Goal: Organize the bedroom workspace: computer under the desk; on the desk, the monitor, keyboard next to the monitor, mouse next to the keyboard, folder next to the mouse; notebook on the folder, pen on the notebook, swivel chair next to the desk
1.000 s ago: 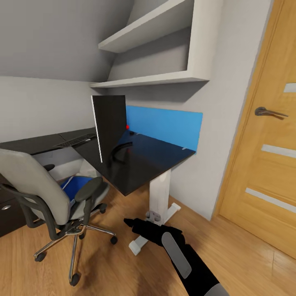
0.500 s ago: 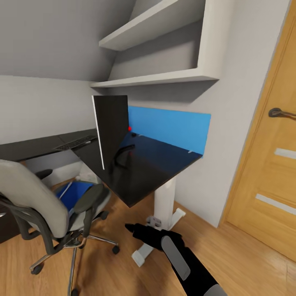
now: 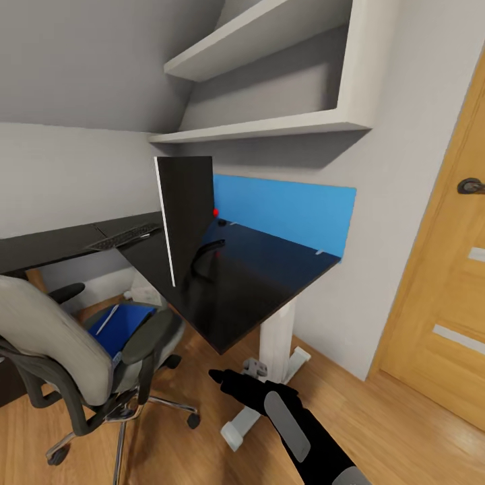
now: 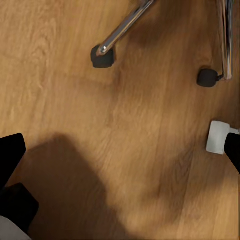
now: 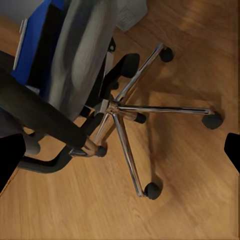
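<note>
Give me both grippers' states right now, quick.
Left gripper: open, holding nothing, above bare floor.
Right gripper: open, holding nothing, over the swivel chair base.

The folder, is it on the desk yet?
No, the blue folder lies on the seat of the swivel chair, beside the desk.

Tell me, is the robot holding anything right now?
Nothing. Both wrist views show dark fingers spread wide with only wood floor and the swivel chair base between them; the folder lies on the seat.
</note>
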Motion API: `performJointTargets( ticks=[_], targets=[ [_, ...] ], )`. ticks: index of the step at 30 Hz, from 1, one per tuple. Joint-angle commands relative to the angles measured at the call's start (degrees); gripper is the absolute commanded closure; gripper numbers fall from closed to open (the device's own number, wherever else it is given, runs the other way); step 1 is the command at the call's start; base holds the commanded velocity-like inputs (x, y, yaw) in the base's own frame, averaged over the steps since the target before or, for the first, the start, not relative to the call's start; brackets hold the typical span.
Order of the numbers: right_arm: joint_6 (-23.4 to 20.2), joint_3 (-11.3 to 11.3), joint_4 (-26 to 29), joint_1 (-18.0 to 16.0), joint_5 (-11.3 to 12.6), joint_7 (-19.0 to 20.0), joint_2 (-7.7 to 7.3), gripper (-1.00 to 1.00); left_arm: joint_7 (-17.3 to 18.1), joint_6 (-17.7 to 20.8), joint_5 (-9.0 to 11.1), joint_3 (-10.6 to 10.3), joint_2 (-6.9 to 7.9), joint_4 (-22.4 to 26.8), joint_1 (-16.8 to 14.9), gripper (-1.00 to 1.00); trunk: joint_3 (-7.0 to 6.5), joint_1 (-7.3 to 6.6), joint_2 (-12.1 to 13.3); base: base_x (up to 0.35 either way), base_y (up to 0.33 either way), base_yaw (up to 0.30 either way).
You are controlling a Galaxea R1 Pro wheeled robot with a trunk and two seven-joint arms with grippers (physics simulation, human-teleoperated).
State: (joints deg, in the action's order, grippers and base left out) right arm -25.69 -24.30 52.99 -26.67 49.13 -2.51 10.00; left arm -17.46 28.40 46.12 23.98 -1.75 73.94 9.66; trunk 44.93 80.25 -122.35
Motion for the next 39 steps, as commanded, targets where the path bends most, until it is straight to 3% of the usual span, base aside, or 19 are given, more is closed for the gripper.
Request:
performJointTargets(
  ticks=[1, 2, 6, 9, 10, 15, 29, 39],
  targets=[
    [-0.08, -0.04, -0.14, -0.11, 0.39, -0.29, 0.0, -1.0, -0.45, 0.25, 0.7, 0.52, -0.19, 0.24, 0.0, -1.0, 0.05, 0.0, -0.02, 0.019, 0.011, 0.0],
    [0.02, 0.01, -0.62, -0.24, 0.41, -0.31, 0.0, -1.0, -0.47, 0.47, 0.92, 1.68, -0.48, 0.45, 0.01, -1.0, 0.23, 0.22, -0.43, 0.012, 0.007, 0.0],
    [0.07, 0.13, -1.77, -0.39, 1.57, -0.26, 0.0, -1.0, -0.51, 0.76, 1.41, 2.91, -0.99, 1.01, 0.01, -1.0, 0.95, 1.1, -2.03, 0.007, 0.004, 0.0],
    [0.15, 0.16, -2.53, -0.43, 4.47, -0.21, 0.0, -1.0, -0.48, 0.83, 1.58, 3.44, -1.29, 1.32, 0.01, -1.0, 1.48, 1.76, -3.23, 0.003, 0.002, 0.0],
    [0.3, 0.15, -3.14, -0.45, 6.55, -0.22, 0.0, -1.0, -0.4, 0.86, 1.65, 3.77, -1.4, 1.44, 0.01, -1.0, 1.66, 1.97, -3.63, 0.002, 0.001, 0.0],
    [0.57, 0.14, -4.22, -0.63, 9.48, -0.43, 0.0, -1.0, -0.27, 0.86, 1.74, 4.29, -1.53, 1.58, 0.01, -1.0, 2.56, 3.07, -5.64, 0.0, 0.0, 0.0],
    [4.87, 0.06, -12.24, -9.67, 12.08, -6.94, 0.0, -1.0, -0.2, 0.93, 2.45, 6.36, -1.66, 2.16, 0.01, -1.0, 5.06, 6.15, -11.25, 0.0, 0.0, 0.009],
    [5.17, 0.05, -12.92, -11.59, 12.44, -7.35, 0.0, -1.0, -0.2, 1.03, 2.95, 6.82, -1.68, 2.26, 0.01, -1.0, 6.62, 8.34, -15.27, 0.0, 0.0, 0.21]
  ],
)
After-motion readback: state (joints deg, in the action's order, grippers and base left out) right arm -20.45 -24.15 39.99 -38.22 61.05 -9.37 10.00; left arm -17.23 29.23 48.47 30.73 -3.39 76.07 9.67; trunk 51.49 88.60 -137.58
